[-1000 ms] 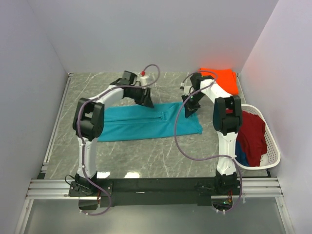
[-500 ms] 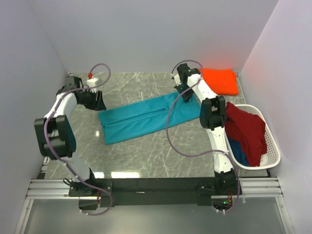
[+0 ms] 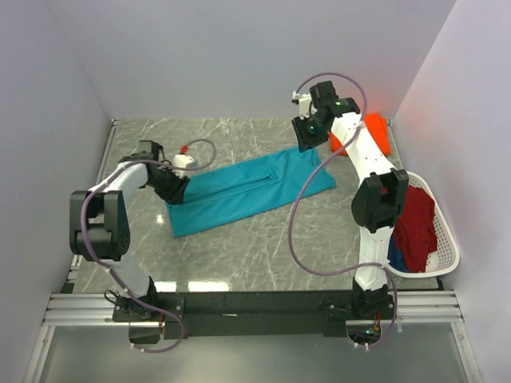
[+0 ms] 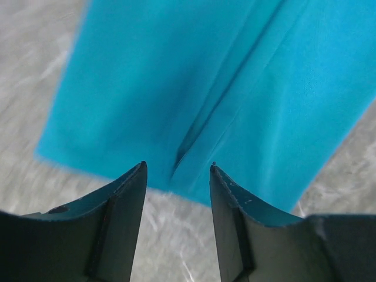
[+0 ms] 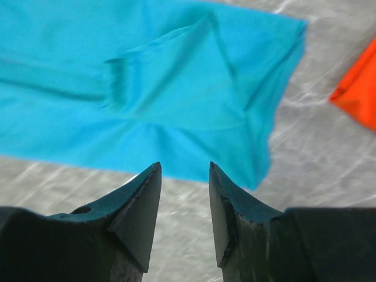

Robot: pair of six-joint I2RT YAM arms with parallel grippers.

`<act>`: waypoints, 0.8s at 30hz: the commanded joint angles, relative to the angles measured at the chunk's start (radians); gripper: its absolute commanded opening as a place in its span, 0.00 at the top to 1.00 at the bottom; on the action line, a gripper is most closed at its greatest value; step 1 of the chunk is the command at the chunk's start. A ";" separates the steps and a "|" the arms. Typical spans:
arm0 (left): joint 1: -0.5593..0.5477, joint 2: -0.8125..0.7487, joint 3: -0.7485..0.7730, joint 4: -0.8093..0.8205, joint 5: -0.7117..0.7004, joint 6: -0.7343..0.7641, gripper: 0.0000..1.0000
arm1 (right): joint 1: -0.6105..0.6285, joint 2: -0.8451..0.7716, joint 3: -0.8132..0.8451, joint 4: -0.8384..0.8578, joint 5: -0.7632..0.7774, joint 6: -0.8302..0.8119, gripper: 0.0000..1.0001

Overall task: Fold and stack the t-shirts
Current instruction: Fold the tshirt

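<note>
The grey marbled table (image 3: 263, 255) carries the teal shirt (image 3: 247, 191), soft plain cloth folded into a long flat strip. Its long axis runs slantwise, from the near left up to the far right. Each arm sits at one end of that strip, so the next fold probably brings the ends together.

A white plastic basket (image 3: 447, 247) at the right edge holds a crumpled dark red shirt (image 3: 415, 223) and a blue one (image 3: 394, 249). The orange shirt (image 3: 379, 136) lies folded in the far right corner, near the strip's right end but apart from it.

The left gripper (image 3: 176, 190) hovers at the strip's left end, fingers apart and empty, the centre crease straight ahead. The right gripper (image 3: 306, 142) hangs above the right end, also parted, holding nothing.
</note>
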 commanded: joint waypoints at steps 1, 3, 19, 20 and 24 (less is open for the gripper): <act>-0.095 0.024 0.009 0.048 -0.105 0.083 0.46 | -0.048 -0.004 -0.067 -0.112 -0.180 0.067 0.54; -0.112 0.064 0.015 0.062 -0.158 0.089 0.46 | -0.078 -0.004 -0.086 -0.145 -0.226 0.081 0.54; -0.259 -0.077 -0.266 -0.231 -0.183 0.207 0.57 | -0.161 -0.013 -0.248 -0.156 -0.142 0.040 0.55; -0.273 -0.131 -0.264 -0.263 -0.149 0.216 0.56 | -0.163 -0.009 -0.248 -0.159 -0.136 0.035 0.55; -0.322 -0.209 -0.152 -0.429 -0.032 0.239 0.48 | -0.163 0.010 -0.248 -0.158 -0.134 0.037 0.56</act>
